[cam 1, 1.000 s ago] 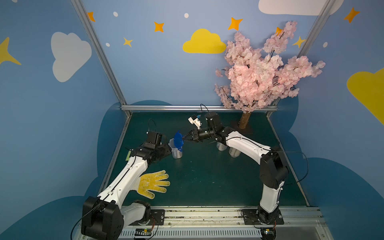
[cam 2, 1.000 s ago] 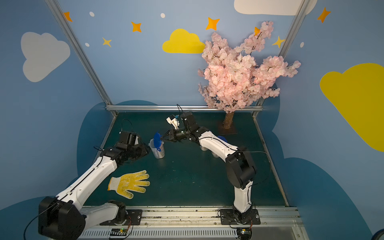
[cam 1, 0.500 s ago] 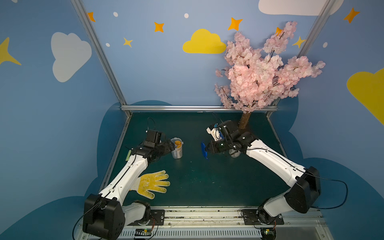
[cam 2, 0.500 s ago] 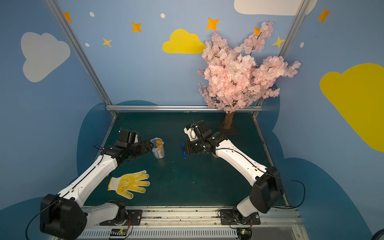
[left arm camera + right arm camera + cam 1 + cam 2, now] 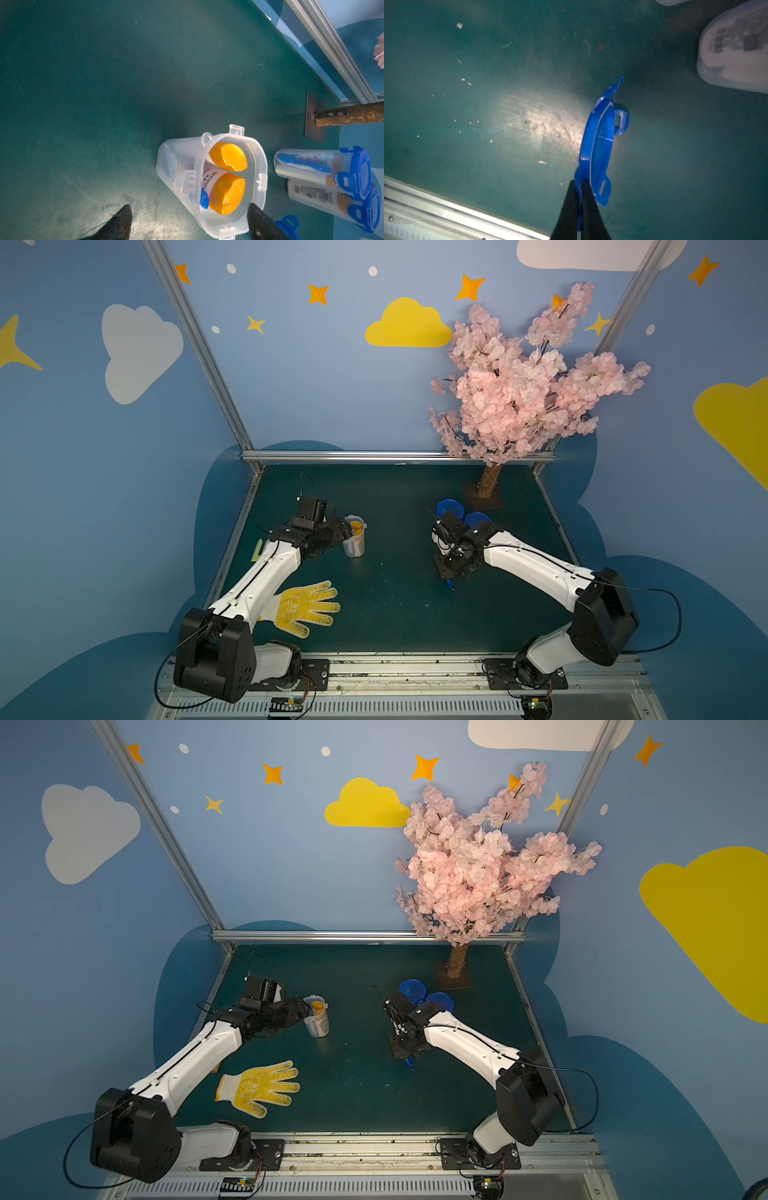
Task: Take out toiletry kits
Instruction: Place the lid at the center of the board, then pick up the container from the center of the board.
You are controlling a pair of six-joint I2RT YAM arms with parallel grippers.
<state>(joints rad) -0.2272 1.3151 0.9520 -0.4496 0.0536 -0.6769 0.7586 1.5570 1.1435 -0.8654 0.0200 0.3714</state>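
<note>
An open clear jar (image 5: 354, 537) (image 5: 318, 1017) stands upright left of the table's middle. In the left wrist view its rim (image 5: 259, 166) rings a toiletry kit: two white bottles with orange-yellow caps (image 5: 228, 156) (image 5: 227, 193) and a blue-headed toothbrush (image 5: 204, 200). My left gripper (image 5: 338, 531) (image 5: 301, 1011) (image 5: 189, 207) is open right beside the jar, its fingers spread wide and gripping nothing. My right gripper (image 5: 449, 578) (image 5: 407, 1058) (image 5: 579, 182) is shut on the edge of the jar's blue lid (image 5: 600, 141) (image 5: 449, 584), held low over the table right of the middle.
Two closed jars with blue lids (image 5: 449, 508) (image 5: 478, 518) (image 5: 311, 164) (image 5: 324, 195) stand near the tree trunk (image 5: 488, 485) at the back right. A yellow work glove (image 5: 307, 608) (image 5: 259, 1088) lies at the front left. The front rail (image 5: 446, 207) runs well clear of the right gripper.
The right gripper has carried the blue lid off the jar, rightward and down toward the table. The left gripper has opened and let go of the jar.
</note>
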